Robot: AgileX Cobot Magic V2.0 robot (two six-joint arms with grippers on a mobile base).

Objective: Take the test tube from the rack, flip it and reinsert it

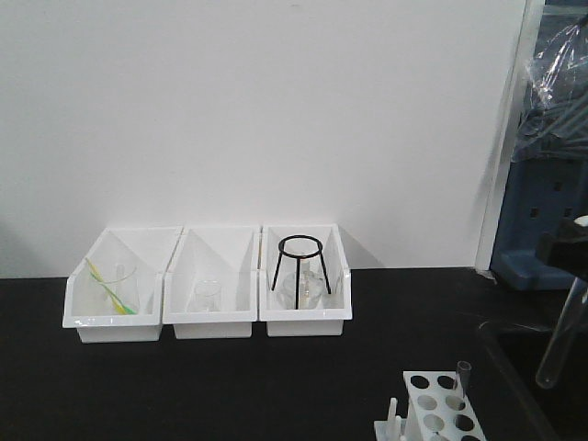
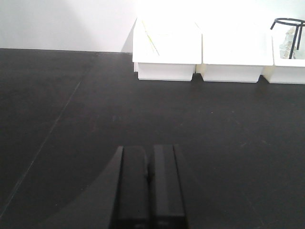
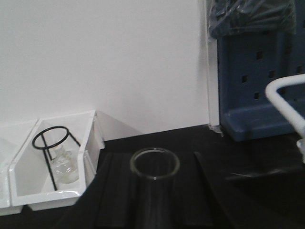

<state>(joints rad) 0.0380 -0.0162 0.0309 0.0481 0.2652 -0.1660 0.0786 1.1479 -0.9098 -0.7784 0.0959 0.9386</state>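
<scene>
The white rack [image 1: 439, 406] stands at the table's front right, its holed top plate facing up and short pegs on its left side. One clear test tube [image 1: 464, 371] stands upright in a back hole. A second test tube [image 1: 560, 335] hangs slanted in the air to the rack's right. My right gripper [image 3: 155, 160] is shut on that tube [image 3: 153, 195], whose open mouth points back toward the wrist. My left gripper [image 2: 150, 176] is shut and empty, low over the bare black table, far left of the rack.
Three white open-front bins [image 1: 209, 322] line the back wall. The right one holds a black tripod stand [image 1: 299, 268] and a small flask, the middle a beaker, the left a beaker with a yellow-green stick. A blue perforated unit [image 1: 542, 216] stands at the right edge.
</scene>
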